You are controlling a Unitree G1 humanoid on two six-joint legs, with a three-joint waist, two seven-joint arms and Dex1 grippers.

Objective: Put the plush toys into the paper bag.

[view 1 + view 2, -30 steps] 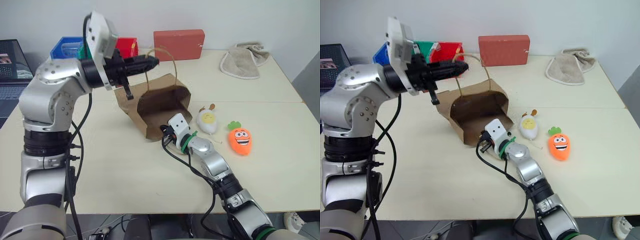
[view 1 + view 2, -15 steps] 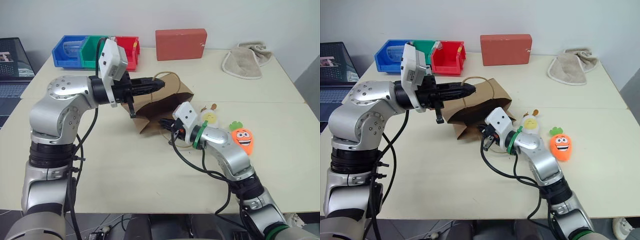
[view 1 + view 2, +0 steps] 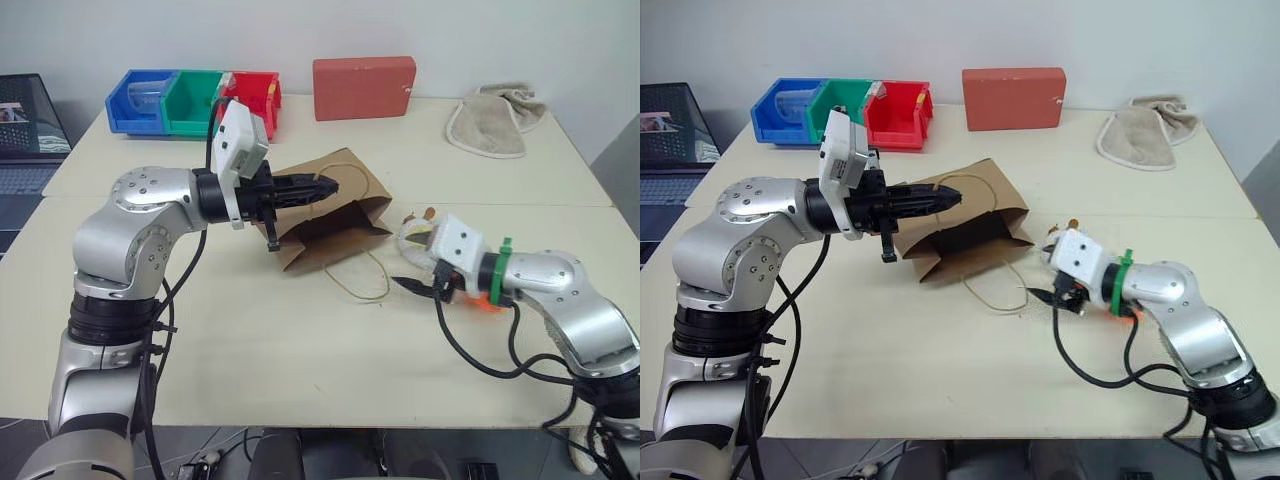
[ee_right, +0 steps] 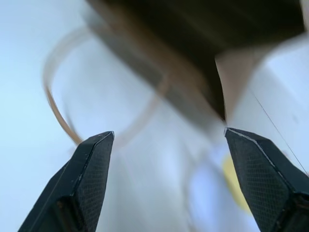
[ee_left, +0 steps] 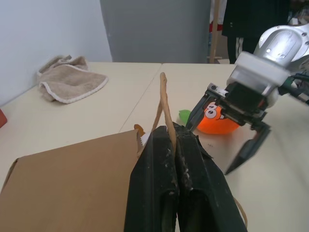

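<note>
Paper bag (image 3: 335, 215) lies on its side near the middle of the table (image 3: 250, 360), its dark mouth facing the near edge and one string handle (image 3: 362, 283) trailing loose on the tabletop. The other handle is pinched between the closed fingers of the left gripper (image 3: 325, 186), which points level over the bag's upper panel. The white egg toy (image 3: 416, 235) and the orange carrot toy (image 5: 219, 118) lie close together toward the table's right edge, just beside the bag's mouth and largely screened by the right arm. Right gripper (image 3: 1052, 297), fingers spread wide and holding nothing, hangs just in front of the toys. Judged step: grasping the first toy. To do it well, the spread fingers should straddle one toy only, close across its soft middle, and avoid snagging the loose handle; the left gripper should lift its handle enough to hold the mouth open.
</note>
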